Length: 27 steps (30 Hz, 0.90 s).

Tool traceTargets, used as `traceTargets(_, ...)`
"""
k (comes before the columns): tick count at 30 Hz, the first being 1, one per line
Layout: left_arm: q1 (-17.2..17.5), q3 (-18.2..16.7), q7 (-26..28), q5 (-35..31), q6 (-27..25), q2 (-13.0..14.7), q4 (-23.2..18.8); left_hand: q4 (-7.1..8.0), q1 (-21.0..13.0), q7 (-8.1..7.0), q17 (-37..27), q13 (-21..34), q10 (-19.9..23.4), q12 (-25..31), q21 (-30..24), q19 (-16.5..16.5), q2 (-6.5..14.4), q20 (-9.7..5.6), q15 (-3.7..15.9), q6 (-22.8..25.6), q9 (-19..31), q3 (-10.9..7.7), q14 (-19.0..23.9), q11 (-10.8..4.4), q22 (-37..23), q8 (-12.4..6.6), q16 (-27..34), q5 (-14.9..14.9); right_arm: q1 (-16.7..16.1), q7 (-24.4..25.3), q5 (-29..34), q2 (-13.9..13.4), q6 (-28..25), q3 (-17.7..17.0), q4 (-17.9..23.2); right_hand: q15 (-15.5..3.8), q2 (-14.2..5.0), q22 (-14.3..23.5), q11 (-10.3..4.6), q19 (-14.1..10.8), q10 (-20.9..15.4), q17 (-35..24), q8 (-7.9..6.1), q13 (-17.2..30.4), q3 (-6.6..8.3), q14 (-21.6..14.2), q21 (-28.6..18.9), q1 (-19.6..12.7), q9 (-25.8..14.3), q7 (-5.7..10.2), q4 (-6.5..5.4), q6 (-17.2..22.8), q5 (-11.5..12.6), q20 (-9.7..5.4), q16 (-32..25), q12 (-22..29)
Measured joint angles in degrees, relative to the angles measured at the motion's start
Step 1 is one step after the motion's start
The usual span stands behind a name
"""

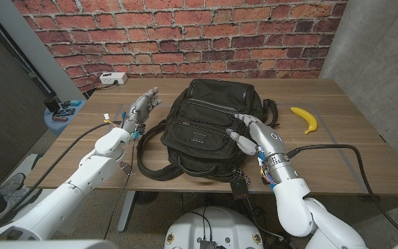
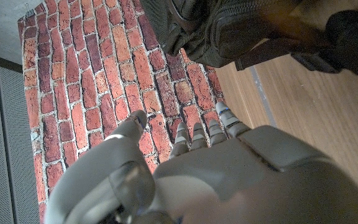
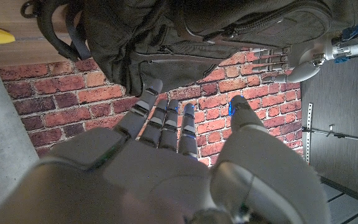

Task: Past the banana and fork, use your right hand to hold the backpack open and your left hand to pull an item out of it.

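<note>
A black backpack [image 1: 209,128] lies on the wooden table [image 1: 337,138] in the middle, its straps trailing toward the front edge. My right hand [image 1: 251,135] hovers over the backpack's right front part, fingers spread and holding nothing; the right wrist view shows those fingers [image 3: 166,118] reaching toward the backpack [image 3: 185,37]. My left hand [image 1: 142,107] is raised just left of the backpack, fingers apart and empty; it also appears as [image 2: 185,168] with the backpack [image 2: 229,31] beyond it. A yellow banana [image 1: 306,119] lies to the right of the backpack. I see no fork.
A white power strip [image 1: 113,78] sits at the table's back left corner. A brick wall [image 1: 185,34] stands behind the table. A black cable [image 1: 337,149] runs across the table's right side near my right arm.
</note>
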<state>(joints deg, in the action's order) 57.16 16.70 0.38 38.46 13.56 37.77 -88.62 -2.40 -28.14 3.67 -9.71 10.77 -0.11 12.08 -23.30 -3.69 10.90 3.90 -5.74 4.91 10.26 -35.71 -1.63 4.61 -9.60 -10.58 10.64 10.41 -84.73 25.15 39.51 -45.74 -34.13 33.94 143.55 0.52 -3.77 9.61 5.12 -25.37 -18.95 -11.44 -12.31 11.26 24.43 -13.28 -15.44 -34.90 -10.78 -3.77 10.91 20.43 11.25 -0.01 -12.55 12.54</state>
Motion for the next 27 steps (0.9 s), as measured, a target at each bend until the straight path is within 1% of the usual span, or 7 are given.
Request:
traceTargets(1,0.1,0.0,0.0,0.0,0.0,0.0,-0.1,0.00,-0.1,0.00,0.0,0.0,0.0,0.0,0.0,0.0,-0.1,0.00,0.00,0.0,0.0,0.00,0.0,0.00,0.0,0.00,0.0,0.0,0.0,0.0,0.0,0.0,0.0,0.0,0.0,-0.19,0.15,0.0,0.19,-0.3,-0.2,0.1,0.00,-0.1,0.00,-0.3,0.2,-0.7,0.0,0.08,0.00,0.3,0.0,-0.14,0.0,0.0)
traceTargets(2,0.2,0.0,0.0,0.0,0.1,-0.1,-0.1,0.00,-0.1,0.00,0.0,0.0,0.0,0.0,0.0,0.0,-0.1,0.00,0.00,0.0,0.0,0.00,0.0,0.00,0.0,0.00,0.0,0.0,0.1,-0.4,2.4,0.2,-0.6,0.8,0.0,-0.11,0.45,0.0,0.41,-0.4,-0.4,0.2,0.00,-0.1,0.00,-0.6,0.2,-1.2,0.0,-0.13,0.00,0.5,0.0,0.00,0.0,0.0)
traceTargets(5,0.2,0.0,0.1,0.0,0.2,-0.1,-0.1,0.00,-0.1,0.00,0.0,0.0,0.0,0.0,0.2,0.0,-0.1,0.00,0.00,0.0,0.0,0.00,0.0,0.00,0.0,0.00,0.0,0.0,0.1,-0.6,3.6,0.6,-0.9,1.9,0.0,-0.10,1.35,0.0,0.27,-1.0,-0.9,0.3,0.00,-0.1,0.00,-1.0,0.2,-2.1,0.0,-0.33,0.00,0.7,-0.2,0.21,0.0,0.0)
traceTargets(13,0.6,0.0,0.1,0.1,0.6,-0.5,-0.2,-0.15,-0.1,0.00,0.0,0.0,0.0,0.0,0.2,0.0,-0.1,0.01,0.01,0.0,0.0,0.15,0.0,0.00,0.0,0.00,0.0,0.0,-0.3,-3.2,11.3,1.2,-2.7,4.2,0.2,-0.10,2.50,0.0,0.27,-1.0,-0.9,0.3,0.00,-0.1,0.00,-1.0,0.6,-3.2,0.0,-0.53,0.00,0.9,-0.5,0.21,0.0,0.0)
traceTargets(15,0.7,0.0,0.1,0.1,0.7,-0.5,-0.2,-0.31,-0.1,0.00,0.0,0.0,0.0,0.0,0.2,0.0,-0.1,0.01,0.01,0.0,0.0,-0.02,0.0,0.00,0.0,0.00,0.0,0.0,-0.5,-3.9,13.3,1.2,-3.0,4.5,0.3,-0.10,2.78,0.0,-0.07,-1.0,-1.2,0.4,0.00,-0.1,0.00,-1.0,0.6,-3.5,0.0,-0.31,0.00,1.1,-0.4,0.21,0.0,0.0)
traceTargets(20,0.8,0.0,0.2,0.1,0.9,-0.6,-0.3,-0.38,-0.1,0.00,0.0,0.0,0.0,0.0,0.4,-0.2,-0.1,0.21,0.01,0.0,0.0,-0.08,0.0,0.00,0.0,0.00,0.0,0.0,-1.1,-5.8,17.9,1.6,-3.5,5.5,0.5,-0.11,3.22,0.0,0.16,-1.2,-1.6,0.5,0.00,0.1,0.00,-1.0,0.6,-3.9,0.0,-0.23,-0.01,1.2,-0.4,0.43,0.0,0.0)
traceTargets(27,0.9,0.2,0.4,-0.1,1.2,-0.8,-0.6,-0.38,-0.1,0.00,0.0,0.0,0.0,0.0,0.4,-0.2,-0.1,0.21,0.01,0.0,0.0,-0.08,0.0,0.00,0.0,0.00,0.0,0.0,-2.6,-7.4,22.8,2.5,-3.6,6.3,0.5,-0.34,3.99,0.0,-0.59,-1.5,-2.6,0.5,0.00,0.1,-0.03,-1.8,1.1,-4.7,-0.3,0.07,-0.04,2.1,-0.4,0.12,0.0,0.4)
